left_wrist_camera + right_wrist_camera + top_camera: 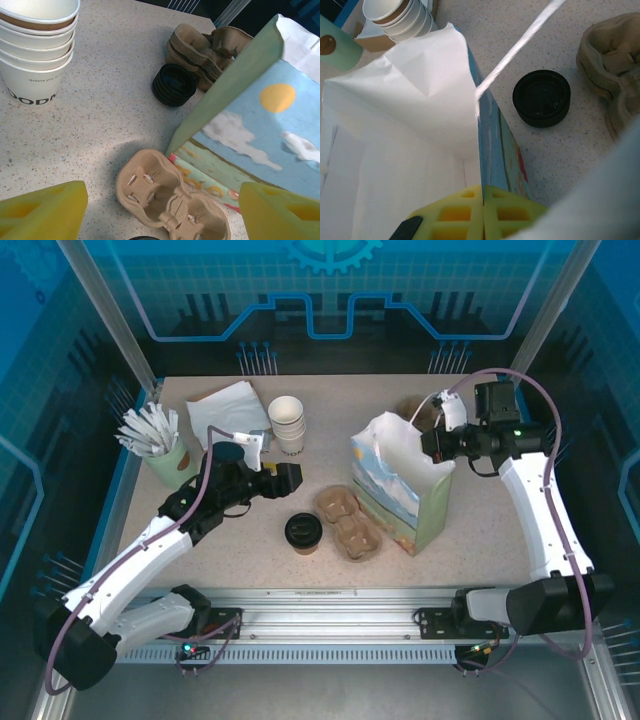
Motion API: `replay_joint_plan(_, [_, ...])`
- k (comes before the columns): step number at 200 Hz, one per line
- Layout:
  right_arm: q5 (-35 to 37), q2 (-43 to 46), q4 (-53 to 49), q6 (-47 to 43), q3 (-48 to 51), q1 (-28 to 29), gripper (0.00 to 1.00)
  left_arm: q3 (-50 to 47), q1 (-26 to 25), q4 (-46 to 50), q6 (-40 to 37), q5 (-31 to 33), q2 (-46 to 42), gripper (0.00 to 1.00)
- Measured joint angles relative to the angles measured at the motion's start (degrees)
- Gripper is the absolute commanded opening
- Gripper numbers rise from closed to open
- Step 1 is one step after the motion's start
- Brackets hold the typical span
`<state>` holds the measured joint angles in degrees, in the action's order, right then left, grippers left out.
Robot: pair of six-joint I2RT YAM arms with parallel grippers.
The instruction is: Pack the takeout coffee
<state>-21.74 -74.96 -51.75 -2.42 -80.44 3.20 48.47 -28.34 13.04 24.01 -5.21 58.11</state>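
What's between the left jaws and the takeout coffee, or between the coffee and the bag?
Nothing visible between the left gripper, jaws open, and the takeout coffee. A cardboard cup carrier lies between the coffee and the paper bag.

We note on the desk (480,530): paper bag (400,490) upright, open; 2-slot carrier (348,522) just beside it; white cup stack (287,423) near napkins (228,407); black lids (174,85) by spare carriers (205,47).
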Motion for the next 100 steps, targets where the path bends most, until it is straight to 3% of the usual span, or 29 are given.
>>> replay_joint_plan(47, [-1.8,-2.4,5.2,0.2,0.1,-0.1,0.04,-0.2,0.0,0.0,0.0,0.0,0.0,0.81])
replay_joint_plan(100, [-2.3,-4.8,5.9,-5.6,0.1,-1.6,0.07,-0.3,0.0,0.0,0.0,0.0,0.0,0.81])
